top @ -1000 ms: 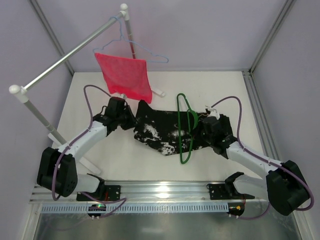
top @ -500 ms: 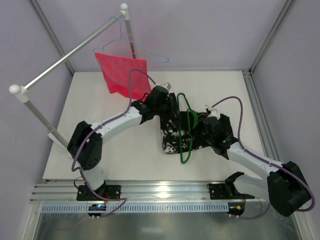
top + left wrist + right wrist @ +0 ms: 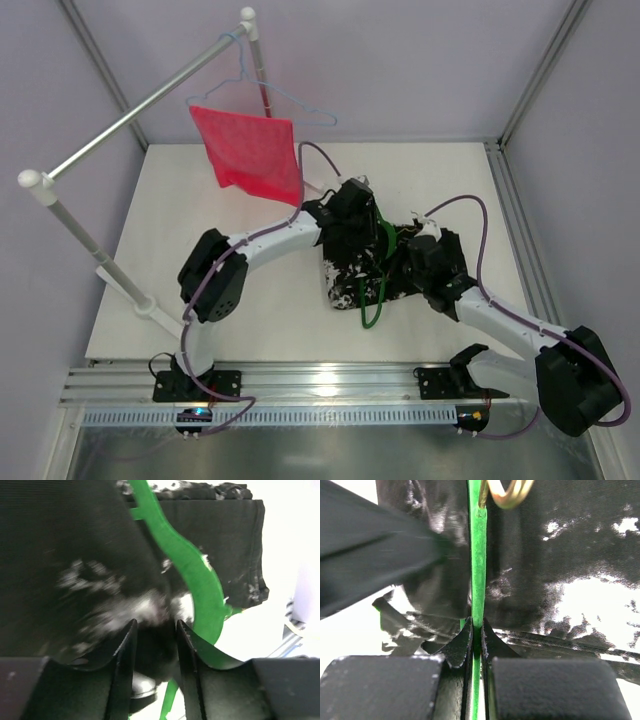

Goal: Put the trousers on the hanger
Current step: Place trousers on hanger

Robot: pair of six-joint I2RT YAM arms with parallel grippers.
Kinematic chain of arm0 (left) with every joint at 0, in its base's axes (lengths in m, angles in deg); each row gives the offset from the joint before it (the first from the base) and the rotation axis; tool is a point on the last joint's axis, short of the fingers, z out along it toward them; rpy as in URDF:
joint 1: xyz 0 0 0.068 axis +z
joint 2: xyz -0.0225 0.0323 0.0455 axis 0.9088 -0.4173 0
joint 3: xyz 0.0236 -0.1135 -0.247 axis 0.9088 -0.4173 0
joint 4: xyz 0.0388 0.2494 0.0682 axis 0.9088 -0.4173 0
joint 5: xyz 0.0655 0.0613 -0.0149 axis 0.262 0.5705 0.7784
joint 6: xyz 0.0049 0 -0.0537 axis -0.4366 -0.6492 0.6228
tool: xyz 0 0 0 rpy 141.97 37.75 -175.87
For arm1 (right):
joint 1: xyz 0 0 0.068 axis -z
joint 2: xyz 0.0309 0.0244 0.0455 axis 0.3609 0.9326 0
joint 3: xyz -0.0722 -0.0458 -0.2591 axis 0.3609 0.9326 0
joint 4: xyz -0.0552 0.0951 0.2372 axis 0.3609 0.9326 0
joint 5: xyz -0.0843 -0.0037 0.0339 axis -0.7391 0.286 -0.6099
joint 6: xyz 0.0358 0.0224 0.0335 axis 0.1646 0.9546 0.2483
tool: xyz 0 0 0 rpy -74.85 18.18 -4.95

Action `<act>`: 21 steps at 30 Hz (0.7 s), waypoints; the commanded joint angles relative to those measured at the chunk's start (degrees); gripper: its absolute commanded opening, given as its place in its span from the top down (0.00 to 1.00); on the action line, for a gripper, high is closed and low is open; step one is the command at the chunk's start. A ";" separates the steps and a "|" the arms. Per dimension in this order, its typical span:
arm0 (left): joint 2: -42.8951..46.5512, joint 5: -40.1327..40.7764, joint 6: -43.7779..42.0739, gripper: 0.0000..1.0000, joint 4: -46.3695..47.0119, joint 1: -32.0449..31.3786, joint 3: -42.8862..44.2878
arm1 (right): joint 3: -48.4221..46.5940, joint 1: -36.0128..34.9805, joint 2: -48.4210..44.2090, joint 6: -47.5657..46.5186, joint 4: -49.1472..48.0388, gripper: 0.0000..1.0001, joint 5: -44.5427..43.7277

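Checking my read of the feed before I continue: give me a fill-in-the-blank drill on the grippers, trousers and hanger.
The right gripper is shut on the ____ hanger. The left gripper, at the trousers, has its jaws ____. The cloth hanging off the rail is ____.
Missing words: green; open; red.

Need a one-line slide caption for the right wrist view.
Right gripper clamped on the green hanger, mottled black trousers lying behind it.

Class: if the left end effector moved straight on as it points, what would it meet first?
Probably the trousers, bunched right ahead of the left end effector; the hanger passes just beside.
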 commanded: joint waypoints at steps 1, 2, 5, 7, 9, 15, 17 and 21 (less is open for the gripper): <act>8.33 6.89 -3.49 0.61 -5.58 0.90 1.75 | 0.15 -0.30 0.10 -0.93 0.01 0.96 -0.61; 9.49 7.41 -4.03 0.61 -6.63 1.07 1.67 | 0.15 -0.39 0.19 -1.01 0.01 0.96 -0.53; 13.01 8.74 -5.70 0.62 -9.02 1.16 0.53 | -0.11 -0.30 0.10 -1.01 0.54 0.96 -0.70; 13.89 10.13 -5.79 0.66 -9.98 1.34 -0.70 | -0.37 -0.39 -0.16 -1.01 0.98 0.96 -1.22; 13.20 10.23 -5.70 0.76 -10.16 2.12 -1.32 | -0.90 -0.39 -0.51 -1.10 2.03 0.96 -1.58; 5.82 -3.20 -5.97 0.92 -2.01 2.04 -4.13 | -2.04 -0.39 -2.18 -0.84 4.05 0.96 -3.07; 4.76 -6.10 -5.35 0.92 4.91 0.73 -7.62 | -2.48 -0.39 -1.92 -1.10 4.32 0.96 -2.81; 1.87 -5.15 -4.56 0.91 11.36 -1.56 -12.30 | -3.01 -0.30 -1.92 -1.10 4.76 0.96 -2.37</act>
